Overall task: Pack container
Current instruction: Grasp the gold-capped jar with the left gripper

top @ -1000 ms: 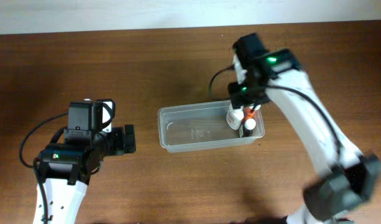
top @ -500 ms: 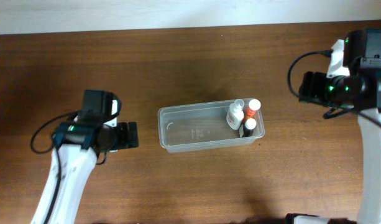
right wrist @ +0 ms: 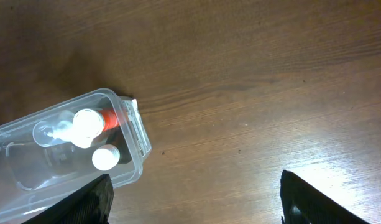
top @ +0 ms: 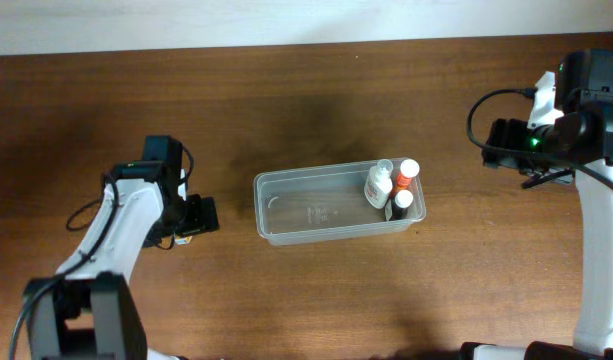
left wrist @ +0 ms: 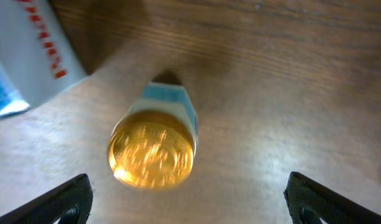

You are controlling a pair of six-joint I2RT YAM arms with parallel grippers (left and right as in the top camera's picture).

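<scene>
The clear plastic container (top: 286,228) lies at the table's middle with three small bottles standing at its right end: a white one (top: 379,184), an orange one (top: 408,170) with a white cap and a dark white-capped one (top: 402,203). It also shows in the right wrist view (right wrist: 131,124). My left gripper (top: 204,217) is open, left of the container, above a small gold-capped bottle (left wrist: 154,148) standing on the table. My right gripper (top: 496,142) is open and empty, far right of the container.
A white object with red and blue print (left wrist: 22,62) lies beside the gold-capped bottle in the left wrist view. Bare wooden table (top: 306,90) surrounds the container. A pale wall edge runs along the top of the overhead view.
The right arm left the container's right end and swung away to the far right. The left arm came down, its gripper staying left of the container.
</scene>
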